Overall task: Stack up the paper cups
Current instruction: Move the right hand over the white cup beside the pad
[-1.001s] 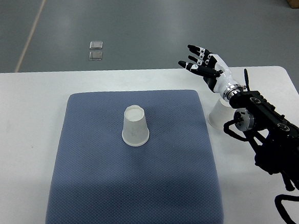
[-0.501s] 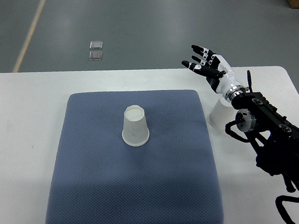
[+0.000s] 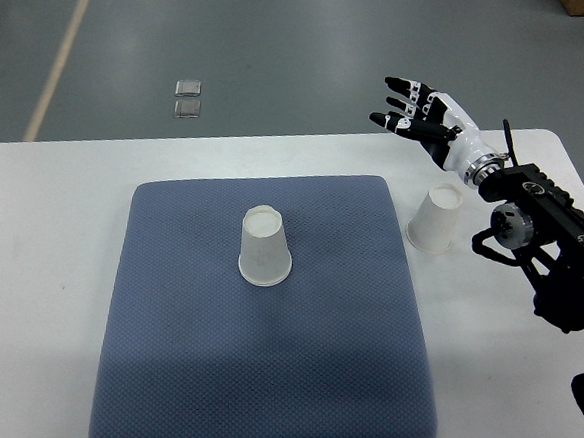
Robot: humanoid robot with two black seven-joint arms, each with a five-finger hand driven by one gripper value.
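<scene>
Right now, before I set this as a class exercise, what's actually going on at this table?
A humanoid robot is set up to stack paper cups. Its right hand hovers open above the table's far right side, holding nothing. One upside-down cup stands on the blue mat; a second upside-down cup sits on the white table just right of the mat, below the hand. Nothing is stacked yet. The left arm is out of view.

Lab: white table point(image 3: 53, 192), blue pad point(image 3: 261, 377), grey floor point(image 3: 285, 38).

white table point(image 3: 51, 222) on grey floor point(image 3: 284, 48), tan stripe point(image 3: 63, 53).
</scene>
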